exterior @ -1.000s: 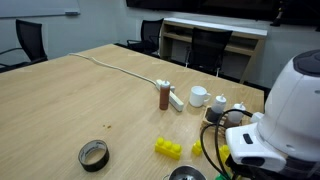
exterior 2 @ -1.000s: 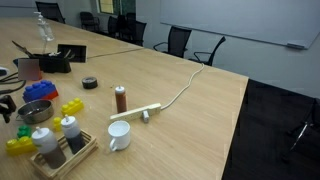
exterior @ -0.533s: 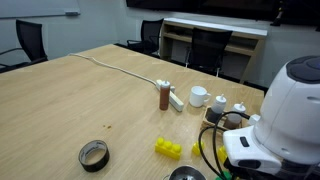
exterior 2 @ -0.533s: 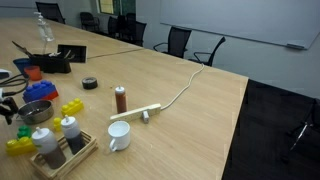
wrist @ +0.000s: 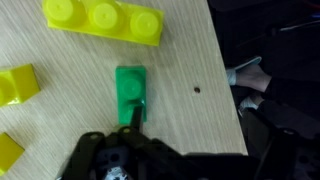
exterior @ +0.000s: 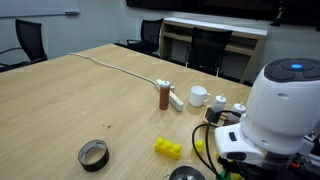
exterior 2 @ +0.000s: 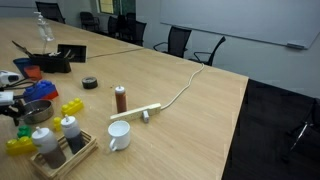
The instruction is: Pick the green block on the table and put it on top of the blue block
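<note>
In the wrist view the green block (wrist: 132, 88) lies flat on the table (wrist: 180, 50), close to the table's edge. My gripper (wrist: 132, 116) comes in from the bottom. Its dark fingertips are wide apart, one at the near end of the green block and the other off to the right, and the jaws look open and empty. In an exterior view the end of the arm shows at the left edge (exterior 2: 8, 97), above the toys. The blue block shows in an exterior view.
Yellow studded bricks lie around the green block (wrist: 105, 20) (wrist: 18, 85); they also show in both exterior views (exterior: 168, 148) (exterior 2: 72, 107). A tape roll (exterior: 93, 155), a brown bottle (exterior: 164, 95), a white mug (exterior: 199, 96), a metal bowl (exterior 2: 38, 110) and a tray of bottles (exterior 2: 62, 140) stand nearby.
The arm has turned at its base, and its end has shifted a little above the toys at the table's edge.
</note>
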Tool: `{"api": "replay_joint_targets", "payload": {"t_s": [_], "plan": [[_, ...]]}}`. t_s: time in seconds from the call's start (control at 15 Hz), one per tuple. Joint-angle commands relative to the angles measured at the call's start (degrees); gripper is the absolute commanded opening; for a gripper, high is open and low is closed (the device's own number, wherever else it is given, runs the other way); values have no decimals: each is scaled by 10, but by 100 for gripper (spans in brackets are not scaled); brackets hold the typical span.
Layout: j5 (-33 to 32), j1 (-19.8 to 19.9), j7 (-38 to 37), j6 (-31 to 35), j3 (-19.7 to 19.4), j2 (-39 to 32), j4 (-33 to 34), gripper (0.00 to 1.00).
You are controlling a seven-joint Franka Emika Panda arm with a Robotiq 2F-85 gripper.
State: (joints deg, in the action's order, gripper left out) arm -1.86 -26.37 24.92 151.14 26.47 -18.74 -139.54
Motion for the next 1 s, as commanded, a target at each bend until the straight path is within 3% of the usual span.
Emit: {"api": "replay_joint_targets", "payload": {"t_s": [0.0, 0.47, 0.93], "plan": [[-5, 39, 41, 21, 22, -42, 21, 100], [-73, 30, 27, 10, -4, -81, 59, 100], [-191, -26, -106, 35, -72, -72, 55, 100]]}}
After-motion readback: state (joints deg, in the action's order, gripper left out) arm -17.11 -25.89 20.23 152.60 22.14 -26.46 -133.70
